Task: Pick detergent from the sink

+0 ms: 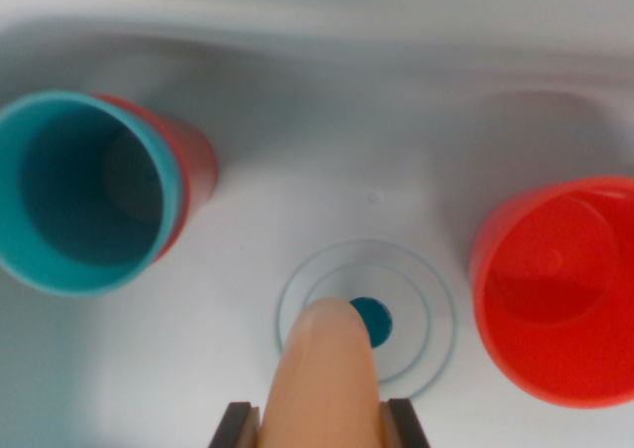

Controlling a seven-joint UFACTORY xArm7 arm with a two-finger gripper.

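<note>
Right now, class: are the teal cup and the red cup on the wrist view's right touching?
Apart. The wrist view shows the teal cup far left and that red cup far right, with bare sink floor and the drain between them.

Gripper (322,430) clamping peach detergent bottle (325,369) over sink (297,121) drain (369,314).

The drain (369,309) sits in the sink (327,101) floor. A cup (84,192) stands to its left, another cup (557,289) to its right; the detergent bottle (325,384) overlaps its lower-left edge.
</note>
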